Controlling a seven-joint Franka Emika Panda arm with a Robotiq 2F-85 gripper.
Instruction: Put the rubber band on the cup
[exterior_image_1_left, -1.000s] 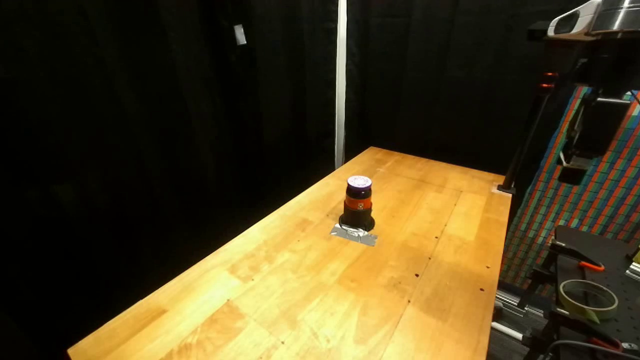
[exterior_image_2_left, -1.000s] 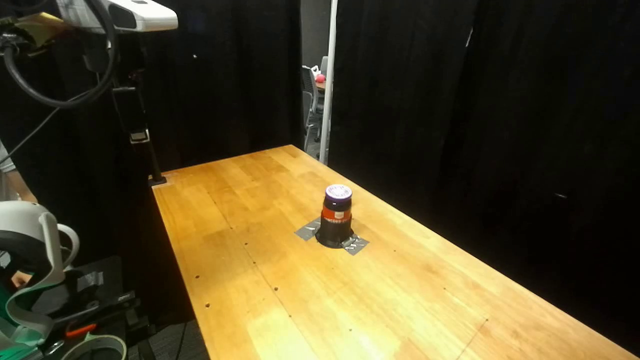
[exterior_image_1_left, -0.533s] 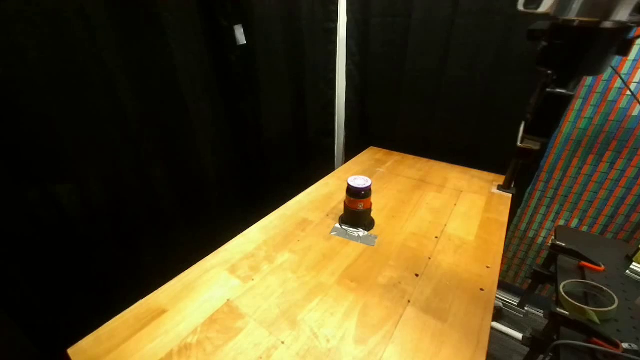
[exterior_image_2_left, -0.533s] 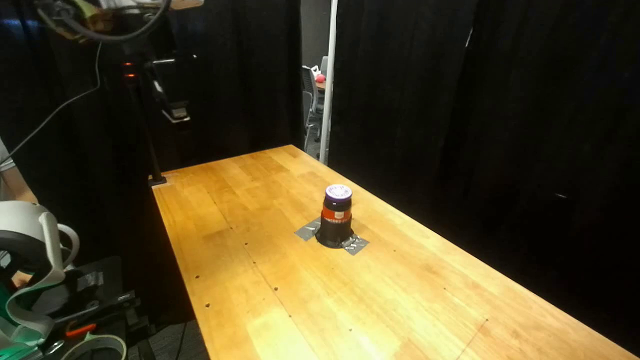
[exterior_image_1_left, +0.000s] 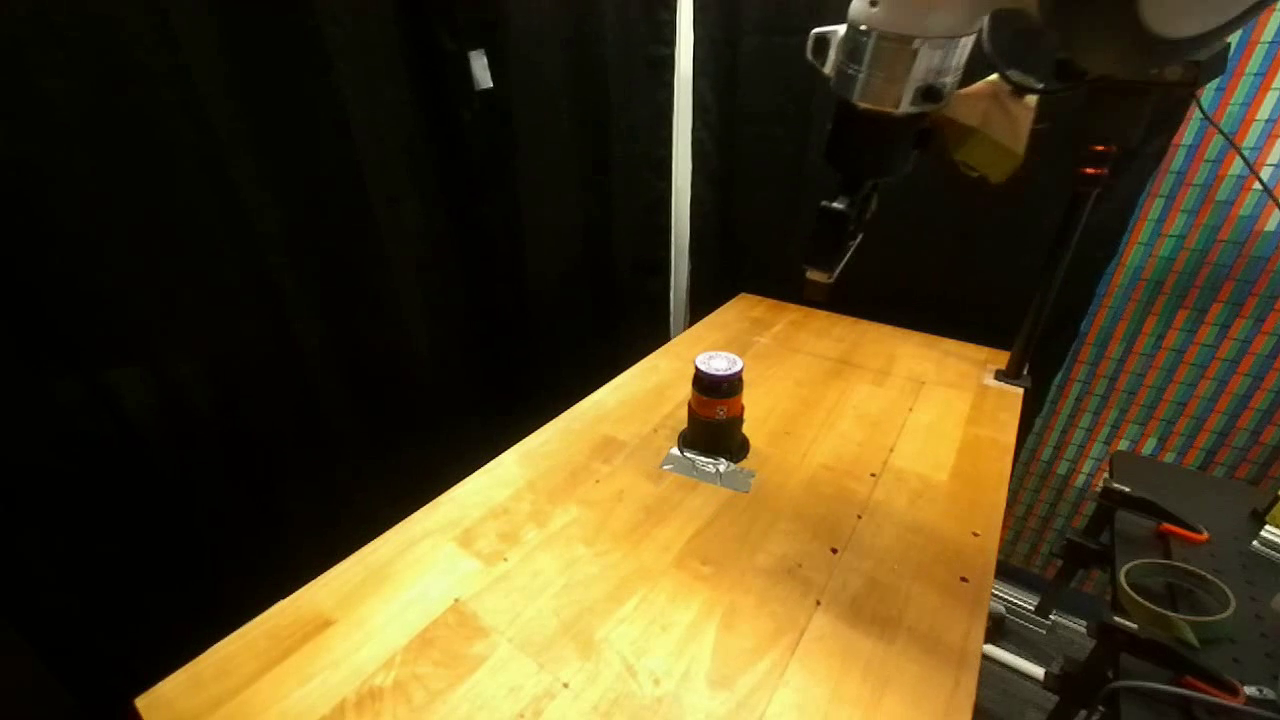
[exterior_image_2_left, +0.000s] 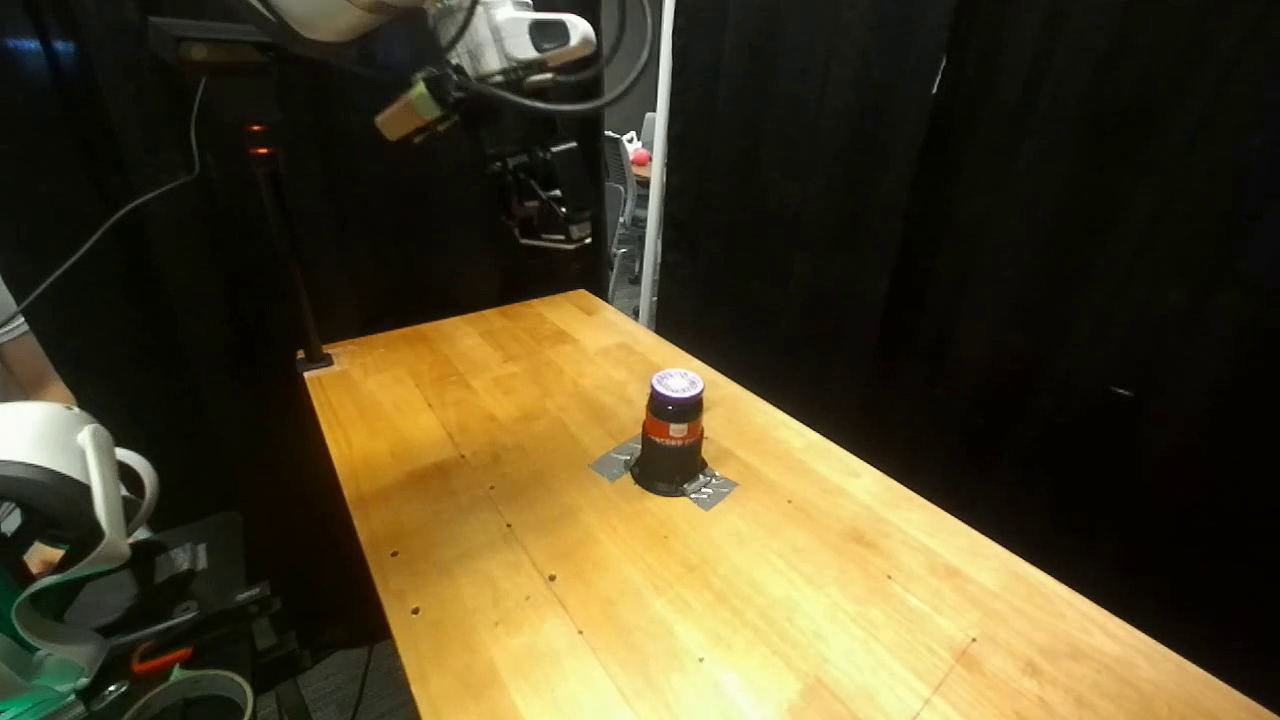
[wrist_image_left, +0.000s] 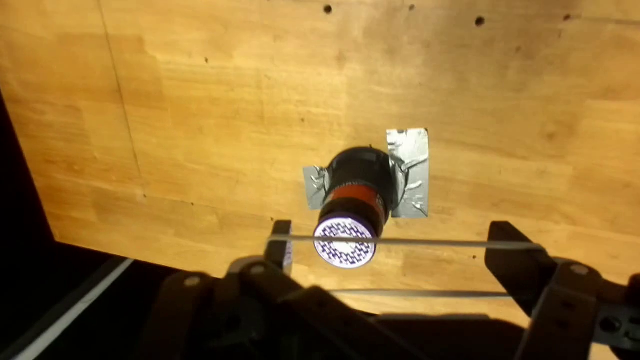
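The cup (exterior_image_1_left: 717, 407), a small jar-like cylinder with a dark body, a red-orange band and a white-and-purple top, stands upright on the table in both exterior views (exterior_image_2_left: 672, 430). It also shows in the wrist view (wrist_image_left: 356, 194). My gripper (wrist_image_left: 395, 245) is open, with its fingers spread wide. A thin pale rubber band (wrist_image_left: 435, 243) is stretched around both fingers in two strands, one crossing in front of the cup's top in the wrist view. In both exterior views the gripper (exterior_image_1_left: 820, 280) hangs above the table's far part (exterior_image_2_left: 553, 238), apart from the cup.
The cup's black base is fixed with grey tape (exterior_image_1_left: 708, 470) to the wooden table (exterior_image_1_left: 640, 590). A black post (exterior_image_2_left: 285, 240) stands at a far table corner. A side cart (exterior_image_1_left: 1180, 490) holds a tape roll (exterior_image_1_left: 1178, 600). Black curtains surround the table.
The arm has swung in over the table, leftward in one view and rightward in another, bringing the gripper closer to the cup. The cup has not moved.
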